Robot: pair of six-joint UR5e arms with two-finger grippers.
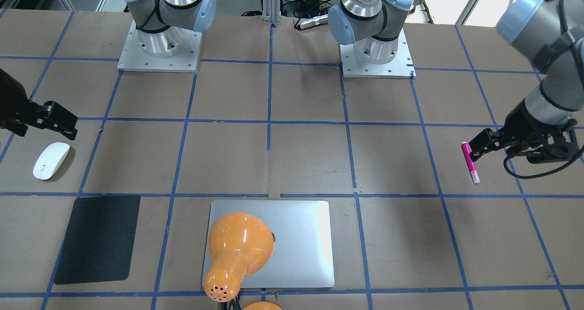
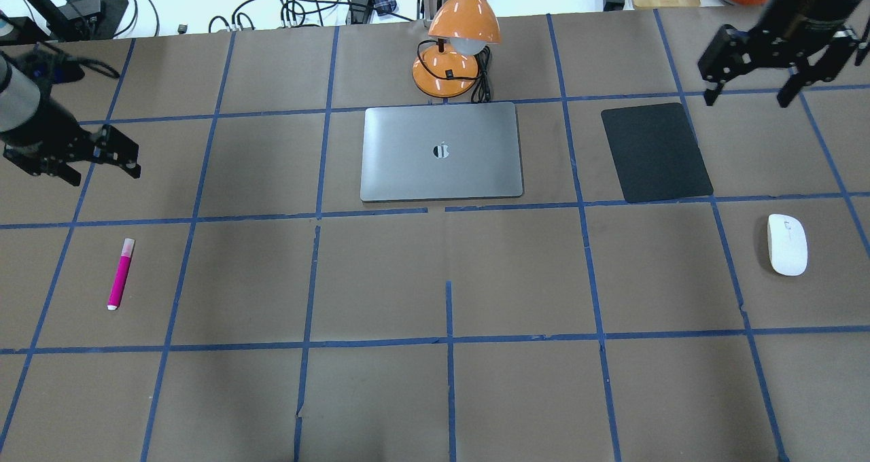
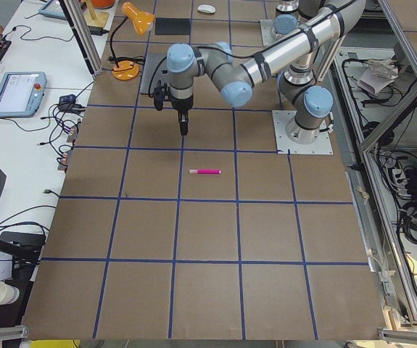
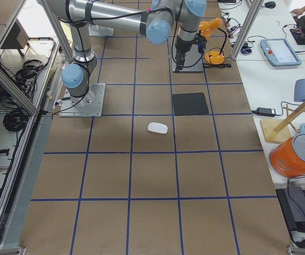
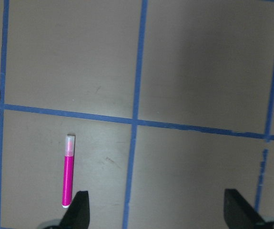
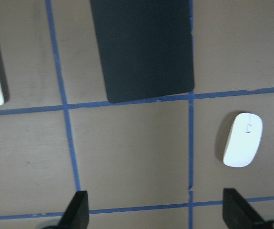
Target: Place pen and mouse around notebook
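The magenta pen (image 2: 121,274) (image 1: 470,162) lies flat on the table at my left; in the left wrist view the pen (image 5: 68,171) sits just above one fingertip. My left gripper (image 2: 95,170) (image 5: 158,212) hovers open and holds nothing, a little beyond the pen. The white mouse (image 2: 787,244) (image 6: 243,140) rests at the far right. My right gripper (image 2: 747,92) (image 6: 156,212) hangs open and holds nothing above the table's far right, past the mouse. The silver notebook (image 2: 442,151) (image 1: 301,246) lies closed at the centre back.
An orange desk lamp (image 2: 455,47) (image 1: 237,250) stands behind the notebook, its shade over the lid. A black mat (image 2: 656,153) (image 6: 141,47) lies between notebook and mouse. Both arm bases (image 1: 159,54) (image 1: 376,59) stand at the robot's edge.
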